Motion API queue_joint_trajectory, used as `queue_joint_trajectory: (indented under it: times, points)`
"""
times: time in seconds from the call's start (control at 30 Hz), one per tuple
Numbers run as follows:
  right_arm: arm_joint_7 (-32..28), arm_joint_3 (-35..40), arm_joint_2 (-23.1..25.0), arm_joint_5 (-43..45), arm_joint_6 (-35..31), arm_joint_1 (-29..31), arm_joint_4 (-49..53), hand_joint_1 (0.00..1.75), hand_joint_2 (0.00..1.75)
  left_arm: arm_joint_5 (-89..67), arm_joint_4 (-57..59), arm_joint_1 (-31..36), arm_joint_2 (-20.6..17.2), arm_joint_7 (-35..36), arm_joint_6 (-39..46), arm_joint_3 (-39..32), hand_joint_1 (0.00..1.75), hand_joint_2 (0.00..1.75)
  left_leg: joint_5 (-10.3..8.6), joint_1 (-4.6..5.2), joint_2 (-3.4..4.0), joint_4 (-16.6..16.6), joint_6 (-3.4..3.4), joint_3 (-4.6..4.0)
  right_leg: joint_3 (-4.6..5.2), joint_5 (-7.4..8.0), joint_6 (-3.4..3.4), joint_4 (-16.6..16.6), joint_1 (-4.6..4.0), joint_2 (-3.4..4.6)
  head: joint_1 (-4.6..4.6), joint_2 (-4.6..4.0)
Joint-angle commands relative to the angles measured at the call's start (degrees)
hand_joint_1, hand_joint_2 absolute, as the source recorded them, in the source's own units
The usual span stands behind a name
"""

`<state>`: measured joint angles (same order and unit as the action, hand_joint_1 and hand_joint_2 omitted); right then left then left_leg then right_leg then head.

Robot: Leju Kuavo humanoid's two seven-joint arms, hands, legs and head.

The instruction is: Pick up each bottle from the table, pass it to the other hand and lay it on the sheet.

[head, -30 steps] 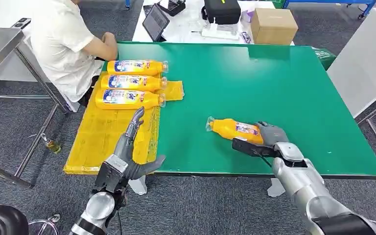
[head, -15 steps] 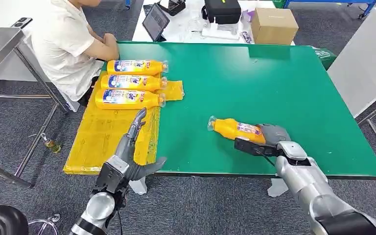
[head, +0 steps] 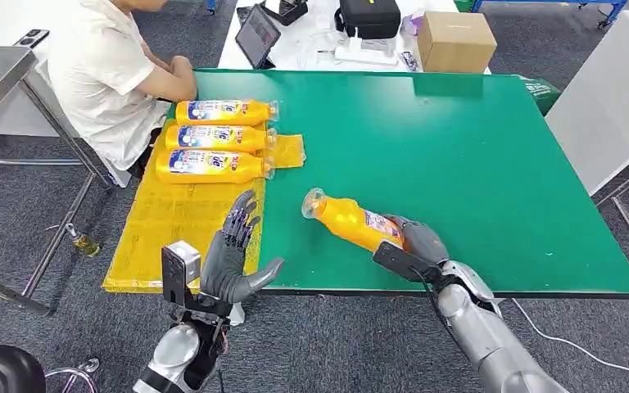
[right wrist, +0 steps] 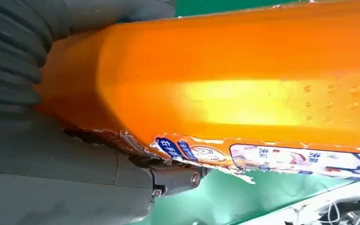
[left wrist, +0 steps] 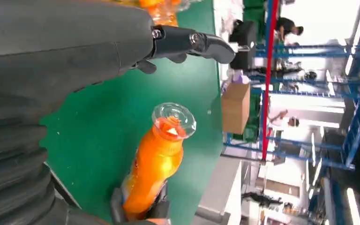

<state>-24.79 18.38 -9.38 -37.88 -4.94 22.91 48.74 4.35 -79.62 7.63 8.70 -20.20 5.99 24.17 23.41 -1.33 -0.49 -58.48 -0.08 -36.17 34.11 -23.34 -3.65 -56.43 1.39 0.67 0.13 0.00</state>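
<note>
Green table [head: 475, 164], right hand [head: 414, 246] gripping orange bottle [head: 352, 223], left hand [head: 231, 254] spread

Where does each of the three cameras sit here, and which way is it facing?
Head view: high on the body, looking forward and down at the table; both arms, left hand and right hand show.
Left wrist view: behind the left hand, looking across the table at the bottle.
Right wrist view: behind the right hand, close on the bottle.
All three share the bottle.
</note>
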Motion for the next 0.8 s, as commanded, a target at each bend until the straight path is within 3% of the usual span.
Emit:
queue_joint_trajectory:
  times: [0.03, 0.1, 0.3, 0.43, 0.5, 0.57, 0.67, 0.8]
  points:
    - [0.4, -0.3, 1.1, 0.4, 0.6, -1.8, 2.1, 1.75, 1.75, 0.4, 4.0, 1.1, -0.1, 0.3, 0.0, 0.8, 0.0, 1.75, 0.04, 0.02, 0.0, 0.1, 0.11, 0.11, -0.15, -0.04, 0.15, 0.1, -0.03, -0.11, -0.02, 0.0]
    - [-3.6, -0.7, 3.2, 3.8, -0.1, -2.7, 4.5, 1.75, 1.75, 7.7, 4.8, 0.2, 1.3, 3.3, -1.5, -0.9, 0.0, 1.75, 0.07, 0.01, 0.06, 0.1, 0.1, 0.08, -0.12, -0.05, 0.17, 0.1, -0.03, -0.04, -0.02, 0.0]
    - [-2.5, 6.3, 7.0, 7.7, -1.7, -6.1, 17.0, 1.75, 1.75, 18.1, 9.2, 1.4, 2.0, 3.7, 1.1, 0.5, 0.0, 1.75, 0.12, 0.02, 0.27, 0.1, 0.04, 0.04, 0.0, -0.05, 0.23, 0.0, -0.04, 0.16, 0.02, 0.0]
    - [-1.4, 10.3, 7.0, 8.8, -2.0, -4.5, 16.3, 1.75, 1.75, 20.2, 10.8, 4.1, 1.5, 3.4, 3.7, 1.3, 0.0, 1.75, 0.11, 0.01, 0.17, 0.1, 0.06, -0.11, 0.2, -0.09, 0.24, 0.0, -0.05, 0.04, -0.04, 0.0]
    - [-1.7, 11.9, 7.9, 9.9, -1.8, -2.5, 13.2, 1.75, 1.75, 21.9, 10.0, 4.6, 0.8, 3.1, 0.3, 2.9, 0.0, 1.75, 0.07, -0.03, 0.08, 0.0, 0.07, -0.21, 0.26, -0.08, 0.21, 0.0, -0.08, -0.06, -0.02, 0.0]
    - [-2.1, 13.1, 8.5, 10.6, -1.0, -1.3, 11.4, 1.61, 1.75, 21.2, 8.1, 4.6, -0.1, 2.4, -1.6, 4.3, 0.0, 1.75, 0.08, -0.03, 0.15, 0.0, 0.1, -0.22, 0.26, -0.07, 0.19, 0.0, -0.07, 0.01, -0.02, 0.0]
    - [-3.0, 15.2, 9.2, 11.3, 0.3, -1.0, 11.0, 1.73, 1.75, 19.3, 7.0, 5.4, -1.0, 2.9, -1.8, 5.3, 0.0, 1.75, 0.09, -0.02, 0.26, 0.0, 0.08, -0.33, 0.35, -0.05, 0.17, -0.1, -0.03, 0.15, -0.02, 0.0]
    - [-3.8, 16.9, 10.2, 12.1, 0.8, -1.4, 12.7, 1.75, 1.75, 19.5, 9.4, 6.6, 0.2, 3.6, -0.9, 4.6, 0.0, 1.75, 0.01, 0.02, 0.01, 0.0, 0.02, -0.45, 0.4, -0.04, 0.15, -0.1, -0.01, -0.07, 0.0, 0.0]
